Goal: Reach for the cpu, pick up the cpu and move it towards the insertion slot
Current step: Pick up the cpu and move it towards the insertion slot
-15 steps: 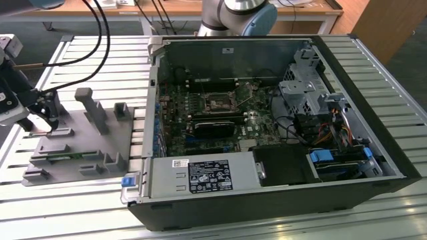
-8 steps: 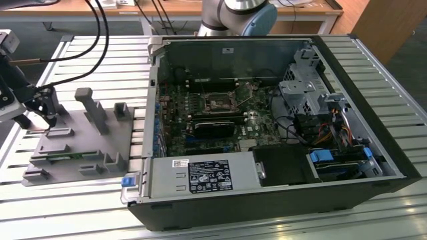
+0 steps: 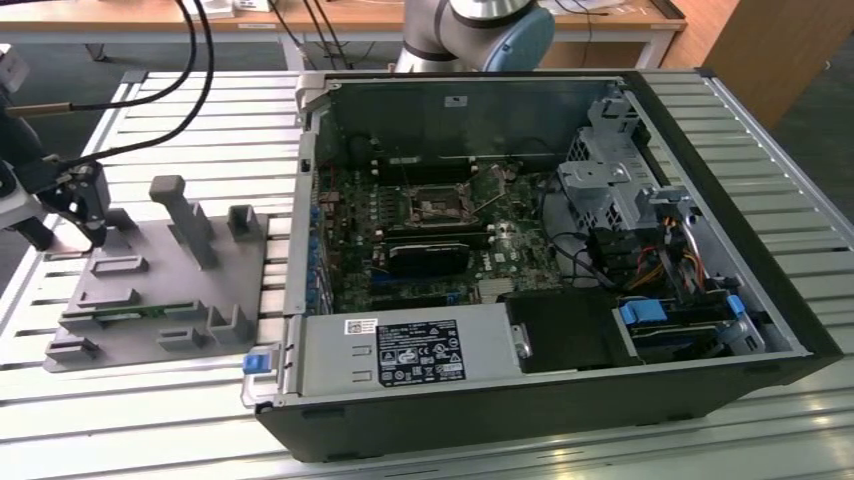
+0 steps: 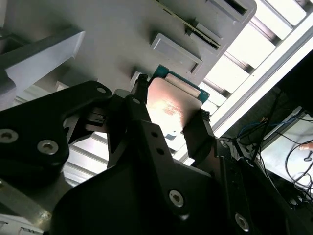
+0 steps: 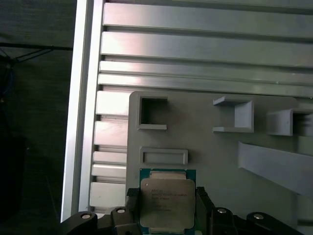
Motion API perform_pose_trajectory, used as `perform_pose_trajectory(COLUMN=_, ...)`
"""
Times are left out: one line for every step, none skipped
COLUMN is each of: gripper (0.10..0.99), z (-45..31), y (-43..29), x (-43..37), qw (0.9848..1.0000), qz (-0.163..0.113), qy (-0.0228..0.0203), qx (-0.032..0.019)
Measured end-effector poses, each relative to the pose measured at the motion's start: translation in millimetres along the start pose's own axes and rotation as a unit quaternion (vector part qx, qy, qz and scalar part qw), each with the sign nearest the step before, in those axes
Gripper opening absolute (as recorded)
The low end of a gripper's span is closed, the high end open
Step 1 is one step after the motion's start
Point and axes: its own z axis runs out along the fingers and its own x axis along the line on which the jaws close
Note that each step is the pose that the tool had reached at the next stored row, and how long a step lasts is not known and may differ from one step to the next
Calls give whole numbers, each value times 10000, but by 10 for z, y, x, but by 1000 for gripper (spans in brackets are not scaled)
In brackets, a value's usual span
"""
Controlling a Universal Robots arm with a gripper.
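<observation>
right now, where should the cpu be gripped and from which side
By two opposite thin edges, coming straight down from above. The cpu is a flat square, metal top up, over the grey plate, so its broad faces give no pinch. The hand sits just so, with a finger against each side edge.

Exterior high, wide; wrist views near plate (image 5: 220, 161)

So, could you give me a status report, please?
End effector closed on cpu, over grey fixture plate. Insertion slot in computer case, nothing above it.
</observation>
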Motion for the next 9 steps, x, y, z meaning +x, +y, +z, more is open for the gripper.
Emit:
perform_pose_trajectory(gripper=541, z=-12, y=1, x=0, qw=10000, qz=0, qy=0, qx=0)
perform_pose_trajectory(gripper=541, z=-26, y=1, x=0, qw=10000, qz=0, qy=0, qx=0)
perform_pose_trajectory(gripper=541, z=-40, y=2, x=0, qw=10000, qz=0, qy=0, qx=0)
perform_pose_trajectory(gripper=541, z=-55, y=2, x=0, qw=10000, qz=0, qy=0, qx=0)
perform_pose_trajectory(gripper=541, z=-68, y=3, x=0, qw=10000, qz=0, qy=0, qx=0)
perform_pose_trajectory(gripper=541, z=-79, y=4, x=0, qw=10000, qz=0, qy=0, qx=0)
perform_pose_trajectory(gripper=541, z=-89, y=4, x=0, qw=10000, qz=0, qy=0, qx=0)
perform_pose_trajectory(gripper=541, z=-99, y=4, x=0, qw=10000, qz=0, qy=0, qx=0)
perform_pose_trajectory(gripper=541, z=-109, y=5, x=1, qw=10000, qz=0, qy=0, qx=0)
